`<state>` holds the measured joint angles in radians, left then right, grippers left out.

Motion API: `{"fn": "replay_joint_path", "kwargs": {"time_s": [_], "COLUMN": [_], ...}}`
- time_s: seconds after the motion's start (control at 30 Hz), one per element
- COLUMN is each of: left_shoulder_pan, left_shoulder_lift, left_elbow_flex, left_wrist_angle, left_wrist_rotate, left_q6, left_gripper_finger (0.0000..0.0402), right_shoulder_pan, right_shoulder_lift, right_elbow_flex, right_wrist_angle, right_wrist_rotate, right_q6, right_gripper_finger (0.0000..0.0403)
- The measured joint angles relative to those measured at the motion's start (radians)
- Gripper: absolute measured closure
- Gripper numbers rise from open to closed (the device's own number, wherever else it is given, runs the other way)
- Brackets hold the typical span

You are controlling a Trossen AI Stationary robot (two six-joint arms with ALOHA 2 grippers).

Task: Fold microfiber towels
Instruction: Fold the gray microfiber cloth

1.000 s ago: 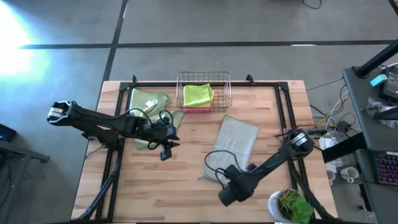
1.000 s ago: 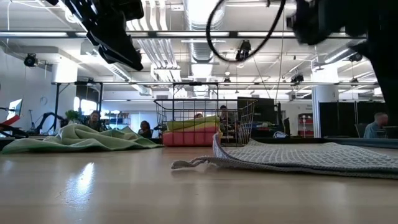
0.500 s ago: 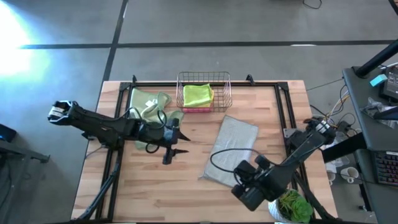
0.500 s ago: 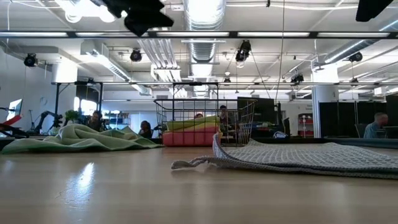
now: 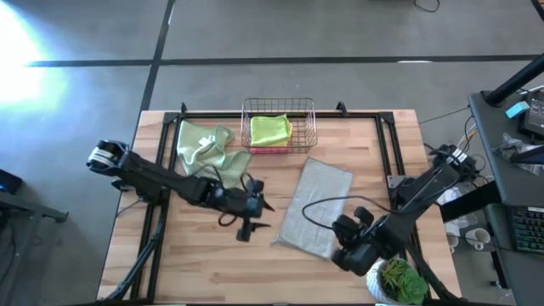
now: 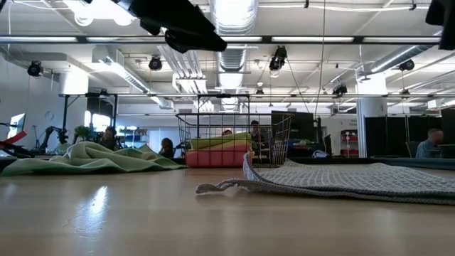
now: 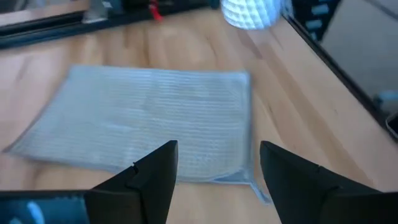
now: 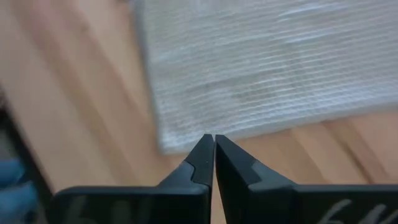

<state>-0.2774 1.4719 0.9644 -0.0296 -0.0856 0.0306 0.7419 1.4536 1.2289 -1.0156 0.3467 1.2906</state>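
A grey-beige towel is laid folded flat right of centre in the high view, on a pale wooden table. A sage green towel is heaped at the upper left; a lime green towel is stacked in a wire basket at the top centre. The left gripper, fingers spread wide and empty, is held just left of the grey towel. The right gripper, pressed closed on nothing, is seen at its lower right corner. Grey concrete floor surrounds the table; ceiling ducts and people at desks are seen in the low view.
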Motion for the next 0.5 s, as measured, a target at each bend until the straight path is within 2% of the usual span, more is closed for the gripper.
{"fn": "replay_joint_path", "kwargs": {"time_s": [0.13, 0.27, 0.5], "left_shoulder_pan": [-0.035, -0.05, -0.057], "left_shoulder_lift": [0.081, 0.173, 0.303], "left_elbow_flex": [0.035, 0.087, 0.173], "left_wrist_angle": [-0.009, -0.009, -0.018], "left_wrist_rotate": [0.001, 0.001, 0.001], "left_q6": [0.076, 0.089, 0.16], "left_gripper_finger": [0.0189, 0.0189, 0.0189], "right_shoulder_pan": [0.012, 0.015, 0.019], "right_shoulder_lift": [-0.048, -0.081, -0.075], "right_elbow_flex": [-0.084, -0.153, -0.203], "right_wrist_angle": [0.103, 0.187, 0.238], "right_wrist_rotate": [-0.04, -0.043, -0.081], "right_q6": [-0.081, -0.134, -0.19], "right_gripper_finger": [0.0394, 0.0394, 0.0386]}}
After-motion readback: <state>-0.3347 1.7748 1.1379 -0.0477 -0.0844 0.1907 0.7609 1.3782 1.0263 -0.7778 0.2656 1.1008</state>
